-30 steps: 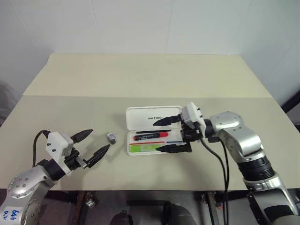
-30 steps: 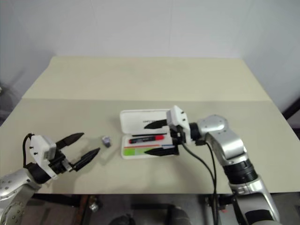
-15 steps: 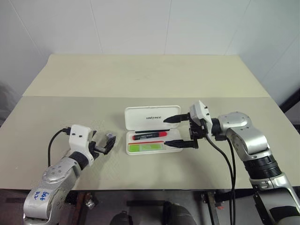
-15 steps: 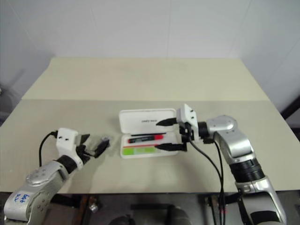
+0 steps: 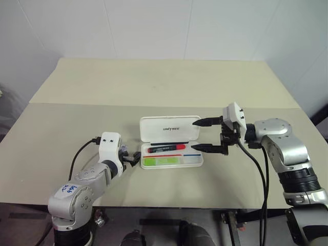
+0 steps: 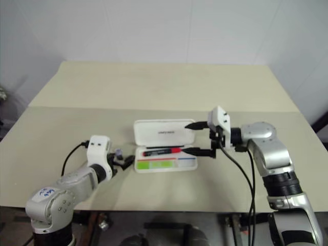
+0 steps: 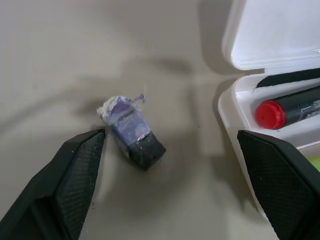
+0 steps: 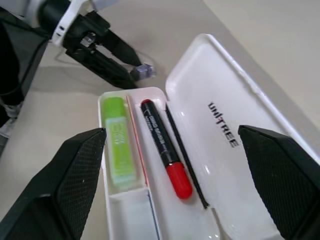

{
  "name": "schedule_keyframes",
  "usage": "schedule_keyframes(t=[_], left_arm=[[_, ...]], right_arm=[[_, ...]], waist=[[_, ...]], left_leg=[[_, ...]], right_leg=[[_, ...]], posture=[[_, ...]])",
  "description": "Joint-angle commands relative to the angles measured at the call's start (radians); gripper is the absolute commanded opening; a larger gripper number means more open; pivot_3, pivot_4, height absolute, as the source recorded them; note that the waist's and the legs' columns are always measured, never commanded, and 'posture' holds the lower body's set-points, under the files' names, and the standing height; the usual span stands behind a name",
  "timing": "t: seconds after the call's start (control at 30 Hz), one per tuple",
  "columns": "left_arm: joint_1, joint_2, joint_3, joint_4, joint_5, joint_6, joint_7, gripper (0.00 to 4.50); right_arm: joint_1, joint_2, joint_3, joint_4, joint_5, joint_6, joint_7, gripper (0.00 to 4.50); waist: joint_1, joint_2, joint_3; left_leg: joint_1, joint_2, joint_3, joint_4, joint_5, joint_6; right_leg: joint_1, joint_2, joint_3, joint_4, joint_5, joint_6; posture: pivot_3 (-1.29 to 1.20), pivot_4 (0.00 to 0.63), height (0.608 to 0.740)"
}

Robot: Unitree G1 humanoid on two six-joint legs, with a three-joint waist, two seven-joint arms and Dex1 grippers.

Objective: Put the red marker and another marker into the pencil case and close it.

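Left gripper (image 7: 165, 150) moved in beside the purple and black block (image 7: 131, 132), jaws wide, empty. Red marker (image 5: 165, 148) and green marker (image 5: 161, 161) sit in the open pencil case (image 5: 171, 128). Right gripper (image 5: 207, 135) backed off right, jaws wide. Closing remains.

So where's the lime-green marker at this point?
The lime-green marker lies in the open pencil case, in the front compartment on the robot's left, just in front of the red marker.
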State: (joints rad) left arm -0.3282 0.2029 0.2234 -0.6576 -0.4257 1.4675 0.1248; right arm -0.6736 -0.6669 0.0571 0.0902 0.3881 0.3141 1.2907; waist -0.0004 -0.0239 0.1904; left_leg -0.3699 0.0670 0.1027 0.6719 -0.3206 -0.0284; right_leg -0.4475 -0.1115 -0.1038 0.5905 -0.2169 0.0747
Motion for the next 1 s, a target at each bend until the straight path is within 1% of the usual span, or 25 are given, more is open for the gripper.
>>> schedule_keyframes(t=[0.03,0.27,0.43,0.6,0.8,0.9,1.0], left_arm=[[-0.036,0.0,0.025,-0.018,0.04,0.061,0.01,4.5],[-0.075,0.026,0.045,0.012,0.103,0.101,-0.012,4.5],[-0.077,0.033,0.028,0.052,0.132,0.087,-0.036,4.5],[-0.112,0.052,0.002,0.142,0.152,0.064,-0.062,4.5],[-0.195,0.099,-0.04,0.293,0.176,0.068,-0.093,4.5],[-0.219,0.137,-0.079,0.345,0.177,0.071,-0.122,3.88],[-0.236,0.154,-0.104,0.371,0.177,0.065,-0.143,2.92]], right_arm=[[0.003,-0.024,-0.048,-0.011,0.014,-0.006,-0.015,4.48],[0.016,-0.033,-0.059,-0.012,0.007,-0.011,-0.029,4.48],[0.015,-0.031,-0.057,-0.01,0.005,-0.012,-0.038,4.48],[0.009,-0.025,-0.051,-0.005,0.002,-0.015,-0.045,4.48],[0.003,-0.021,-0.047,0.003,-0.002,-0.02,-0.049,4.48],[0.0,-0.022,-0.049,0.008,-0.006,-0.024,-0.051,4.5],[0.001,-0.024,-0.051,0.01,-0.007,-0.027,-0.053,4.5]], waist=[[0.0,0.0,0.0],[-0.001,0.0,0.0],[0.0,0.0,0.0],[0.001,0.0,0.0],[0.003,0.0,0.0],[0.001,0.0,0.0],[0.002,0.0,0.0]], left_leg=[[0.0,0.0,0.0,0.001,0.0,0.0],[-0.001,0.0,-0.001,0.004,0.0,0.0],[-0.001,0.0,-0.001,0.006,0.0,0.0],[0.0,0.0,-0.002,0.007,-0.001,0.001],[0.0,0.0,-0.004,0.008,0.002,0.002],[0.0,0.0,-0.004,0.008,0.005,0.001],[0.0,0.0,-0.004,0.008,0.006,0.001]], right_leg=[[0.0,0.0,0.0,0.0,0.0,0.0],[0.0,0.0,0.0,0.0,0.0,0.0],[0.001,0.0,0.0,0.001,0.0,0.0],[0.001,0.0,0.0,0.001,0.0,-0.001],[0.003,0.0,-0.001,0.001,0.002,-0.003],[0.003,0.0,0.0,0.001,0.003,-0.004],[0.003,0.0,0.0,0.001,0.003,-0.004]], posture=[[0.0,0.15,0.74],[0.0,0.15,0.74],[0.0,0.15,0.74],[0.0,0.15,0.74],[0.0,0.15,0.74],[0.0,0.15,0.74],[0.0,0.15,0.74]])
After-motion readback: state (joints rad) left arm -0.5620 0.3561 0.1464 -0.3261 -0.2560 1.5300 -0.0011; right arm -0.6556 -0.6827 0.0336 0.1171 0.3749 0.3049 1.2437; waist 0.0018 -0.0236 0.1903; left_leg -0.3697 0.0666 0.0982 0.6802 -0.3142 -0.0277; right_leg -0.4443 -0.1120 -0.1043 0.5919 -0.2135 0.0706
